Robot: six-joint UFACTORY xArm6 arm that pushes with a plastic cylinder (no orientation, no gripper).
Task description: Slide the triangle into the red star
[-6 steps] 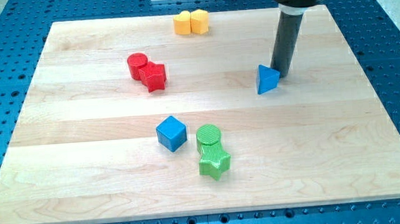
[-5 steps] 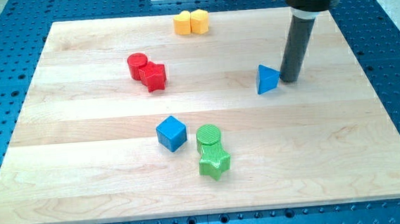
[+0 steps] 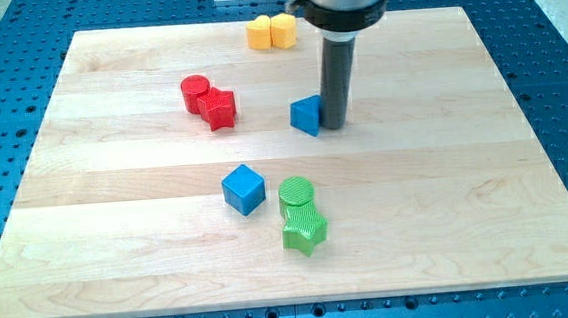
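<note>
**Tip against blue triangle, right of red star**

Worktop (image 3: 526,182): pale wooden board on a blue perforated base.

Tool: a plain dark rod with nothing that opens or closes, so it holds nothing. My tip (image 3: 333,126) is down at the board surface, pressed to the right-hand face of the blue triangle (image 3: 306,115), touching or all but touching it.

Blue triangle: sits a little above the board's middle. It lies to the view's right of the red star (image 3: 219,108) and slightly lower; the two are near but clearly apart, with bare wood between them.

Red star: touching the red cylinder (image 3: 195,91), which is at its upper left. The pair is in the upper left part of the board.

Other blocks:
- Two yellow blocks (image 3: 271,31) side by side and touching, near the view's top edge of the board; shapes not clear.
- Blue cube (image 3: 243,189) below the board's middle, well below the triangle.
- Green cylinder (image 3: 295,193) just right of the blue cube, with the green star (image 3: 304,229) touching it from below.
</note>
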